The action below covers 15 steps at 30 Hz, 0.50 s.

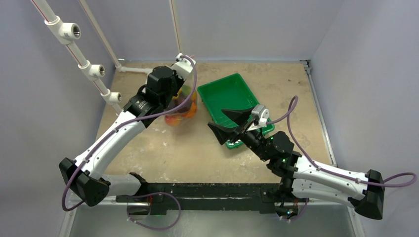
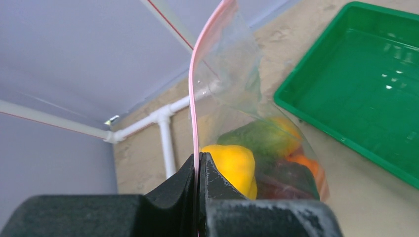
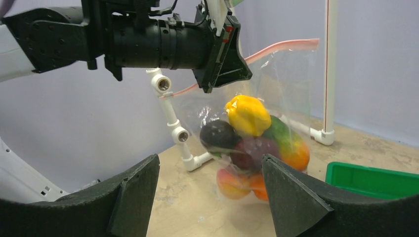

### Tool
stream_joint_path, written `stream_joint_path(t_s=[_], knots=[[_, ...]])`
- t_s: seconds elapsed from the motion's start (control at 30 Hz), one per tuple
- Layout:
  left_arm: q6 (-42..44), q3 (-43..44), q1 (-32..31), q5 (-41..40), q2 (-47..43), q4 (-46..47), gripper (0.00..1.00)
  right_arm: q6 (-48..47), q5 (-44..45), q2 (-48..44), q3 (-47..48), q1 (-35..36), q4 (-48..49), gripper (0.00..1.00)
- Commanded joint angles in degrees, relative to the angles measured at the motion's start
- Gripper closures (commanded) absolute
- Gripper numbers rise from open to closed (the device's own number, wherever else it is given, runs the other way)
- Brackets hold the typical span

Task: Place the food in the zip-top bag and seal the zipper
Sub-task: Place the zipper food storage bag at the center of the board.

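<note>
The fingers point(image 2: 217, 177) of the left gripper point(image 2: 198, 160) are pinched tight on the zipper point(image 2: 193, 98). The pink strip runs long and straight away from them. The zip-top bag point(image 3: 281, 84) hangs under them with the food point(image 3: 247, 116) inside. The right gripper point(image 3: 210, 165) is wide open and empty. The bag is straight ahead of it, not touching, and the strip is higher up.

Tan scuffed table point(image 1: 197, 153): green tray point(image 1: 230, 96) flat, rear centre-right. Zip-top bag point(image 1: 182, 112) of food point(image 3: 257, 148) just left, bottom clear of the table. White pipe point(image 1: 134, 69) along rear edge.
</note>
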Motion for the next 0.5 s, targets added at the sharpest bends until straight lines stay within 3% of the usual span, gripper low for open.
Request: stream_joint_path(t_s=[0.0, 0.17, 0.47], knots=[[9.26, -1.60, 1.33, -5.51, -0.62, 13.56, 1.00, -1.00, 0.30, -1.39, 1.70, 0.17, 0.39, 0.21], [12.14, -3.81, 1.32, 0.15, -0.63, 12.38, 1.00, -0.07, -0.20, -2.93, 0.79, 0.17, -0.39, 0.21], [-2.10, -14.10, 0.30, 8.57, -1.57, 3.73, 1.00, 3.44, 3.84, -7.64, -1.45, 0.17, -2.58, 0.16]])
